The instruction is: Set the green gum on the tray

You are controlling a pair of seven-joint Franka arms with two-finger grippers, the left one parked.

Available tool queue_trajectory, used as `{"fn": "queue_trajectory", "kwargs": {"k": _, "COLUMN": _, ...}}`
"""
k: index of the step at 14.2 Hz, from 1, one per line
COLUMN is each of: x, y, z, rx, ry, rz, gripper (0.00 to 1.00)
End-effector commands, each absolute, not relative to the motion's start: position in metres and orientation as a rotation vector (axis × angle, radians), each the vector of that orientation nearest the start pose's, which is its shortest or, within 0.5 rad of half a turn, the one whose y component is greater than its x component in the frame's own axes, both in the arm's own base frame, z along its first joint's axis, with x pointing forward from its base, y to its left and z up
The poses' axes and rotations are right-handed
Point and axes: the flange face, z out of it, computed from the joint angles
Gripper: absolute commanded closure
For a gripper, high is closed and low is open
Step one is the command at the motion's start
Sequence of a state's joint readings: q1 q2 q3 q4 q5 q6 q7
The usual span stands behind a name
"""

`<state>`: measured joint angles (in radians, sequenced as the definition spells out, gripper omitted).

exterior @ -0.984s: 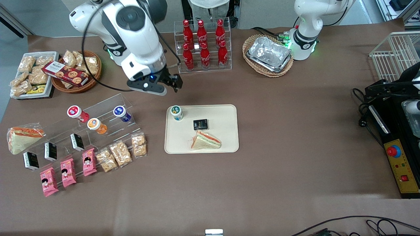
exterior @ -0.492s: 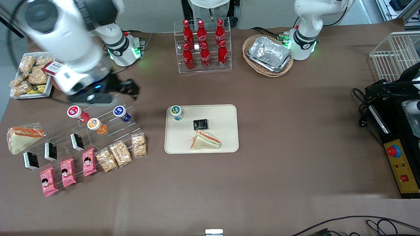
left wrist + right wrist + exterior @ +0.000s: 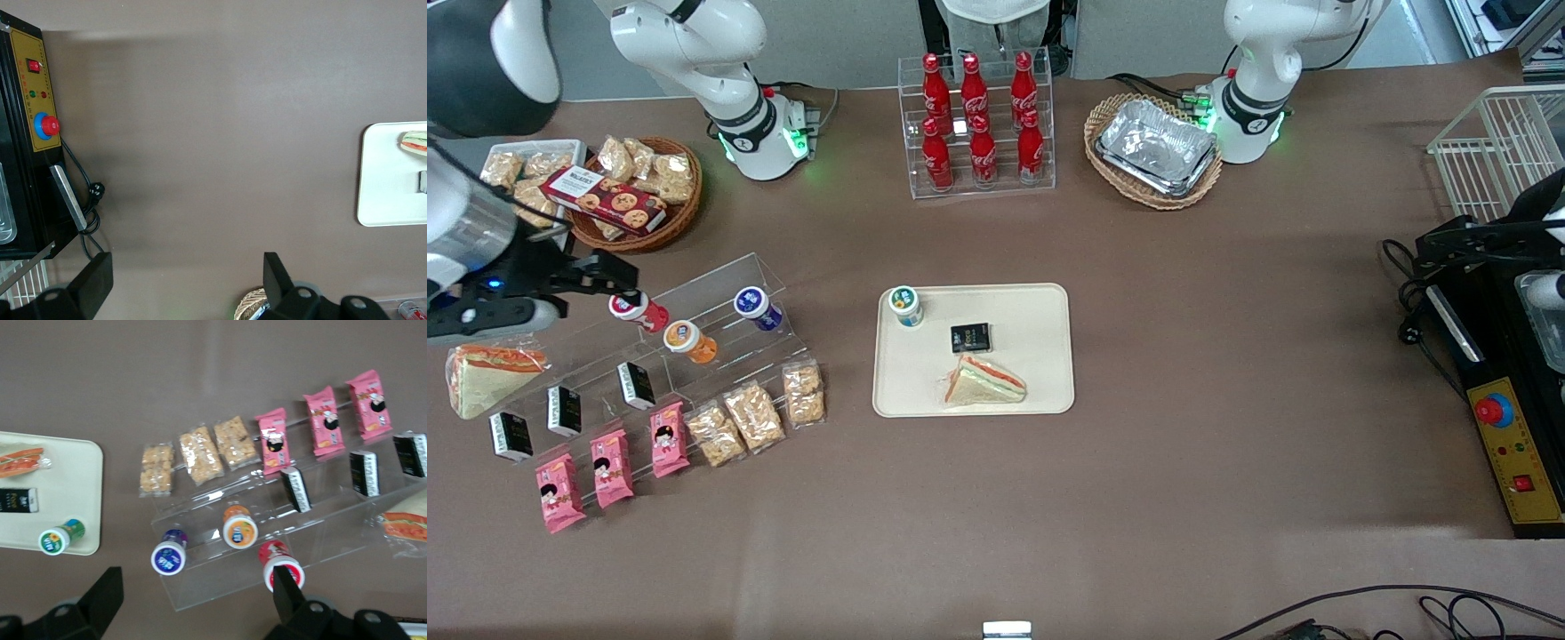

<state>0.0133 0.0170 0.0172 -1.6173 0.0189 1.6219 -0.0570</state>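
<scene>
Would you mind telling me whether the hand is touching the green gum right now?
Apart. The front view shows the hand open above the acrylic display stand, with bare table between it and the green gum on the tray.

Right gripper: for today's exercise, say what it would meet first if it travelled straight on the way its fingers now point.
The gripper is open and hangs above the clear display stand, pointing down. Most likely it would meet the blue- or orange-lidded bottle on that stand first; how high it hangs is unclear.
</scene>
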Motion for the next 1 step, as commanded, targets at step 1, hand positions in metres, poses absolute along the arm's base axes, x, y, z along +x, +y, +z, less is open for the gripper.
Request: {"fn": "queue_trajectory", "kwargs": {"k": 1, "x": 0.5645, "y": -0.0049, "z": 0.6030, "rx": -3.130, "ry": -0.151, "rz": 0.040, "gripper": 0.00}}
